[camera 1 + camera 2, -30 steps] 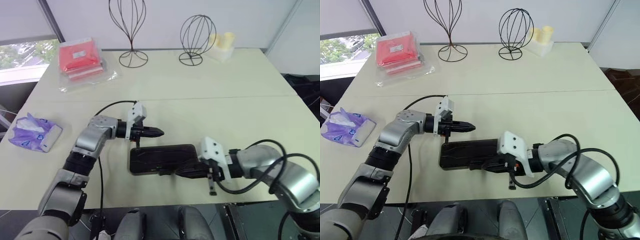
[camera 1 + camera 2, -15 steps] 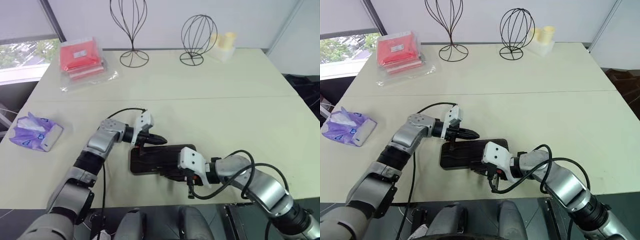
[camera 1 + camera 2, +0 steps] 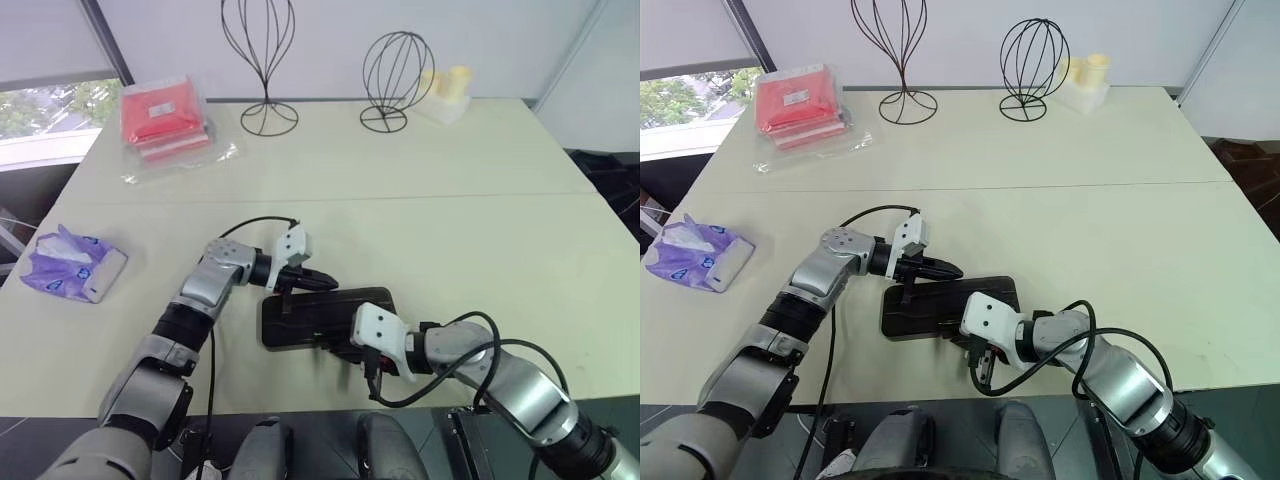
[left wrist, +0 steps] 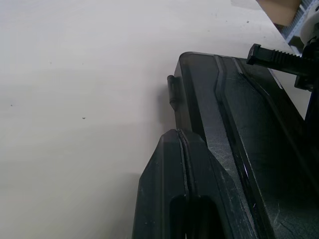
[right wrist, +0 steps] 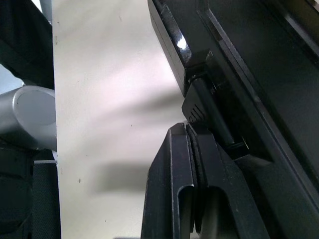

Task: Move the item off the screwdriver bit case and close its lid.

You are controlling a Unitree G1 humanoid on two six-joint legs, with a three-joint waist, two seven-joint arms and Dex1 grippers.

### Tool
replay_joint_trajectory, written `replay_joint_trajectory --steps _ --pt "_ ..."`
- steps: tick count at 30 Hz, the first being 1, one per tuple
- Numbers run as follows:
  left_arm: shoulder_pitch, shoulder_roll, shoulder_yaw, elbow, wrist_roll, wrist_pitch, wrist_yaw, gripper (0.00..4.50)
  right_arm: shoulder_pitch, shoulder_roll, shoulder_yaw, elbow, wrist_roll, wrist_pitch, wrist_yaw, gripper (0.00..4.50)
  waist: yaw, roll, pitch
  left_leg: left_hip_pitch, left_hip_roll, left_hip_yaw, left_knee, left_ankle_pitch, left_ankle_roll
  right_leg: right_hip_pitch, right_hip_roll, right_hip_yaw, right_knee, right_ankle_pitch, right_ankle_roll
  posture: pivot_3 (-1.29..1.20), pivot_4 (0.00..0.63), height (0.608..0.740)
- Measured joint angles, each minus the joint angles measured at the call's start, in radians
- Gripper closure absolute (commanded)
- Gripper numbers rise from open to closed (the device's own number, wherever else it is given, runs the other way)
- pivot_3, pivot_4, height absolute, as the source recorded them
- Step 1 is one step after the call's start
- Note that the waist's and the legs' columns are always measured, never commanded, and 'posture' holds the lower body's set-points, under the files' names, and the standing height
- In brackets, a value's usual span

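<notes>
The screwdriver bit case (image 3: 318, 316) lies dark and flat near the table's front edge, and the lid (image 4: 249, 129) lies flat on top of it. The item (image 3: 72, 263), a purple-and-white tissue pack, rests on the table far to the left, well apart from the case. My left gripper (image 3: 327, 283) is shut, with its tips on the case's far edge near the small latch tab (image 4: 171, 92). At the case's near edge my right gripper (image 3: 332, 346) is also shut, its tips against the black latch (image 5: 198, 108). Neither gripper holds anything.
A red packet in clear wrapping (image 3: 165, 118) lies at the back left. Two black wire stands (image 3: 262, 60) (image 3: 397, 75) and a pale yellow-and-white object (image 3: 446, 90) stand along the far edge. The table's front edge (image 3: 300, 400) runs just below the case.
My right arm has swung in to the left and sunk to the case's near edge. My left gripper has come down onto the case's far edge. The case stays put.
</notes>
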Motion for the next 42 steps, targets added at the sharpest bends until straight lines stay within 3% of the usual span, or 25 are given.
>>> replay_joint_trajectory --steps 36,42 --pt "0.010 0.007 0.034 0.005 0.006 0.005 0.028 4.50 -0.016 0.020 0.045 0.071 -0.127 -0.142 -0.005 4.48 -0.002 0.000 -0.001 0.001 0.001 0.000 0.000 0.000 0.000 0.000 0.001 0.000 0.000 0.000 0.000 0.00 0.150 0.740" --pt "0.007 0.003 0.050 0.049 0.007 0.013 0.031 4.50 -0.025 -0.100 -0.106 -0.025 -0.052 -0.052 0.065 4.48 0.000 0.000 -0.001 0.000 0.000 0.000 0.000 0.000 0.000 0.000 0.001 0.000 0.000 0.000 0.000 0.00 0.150 0.740"
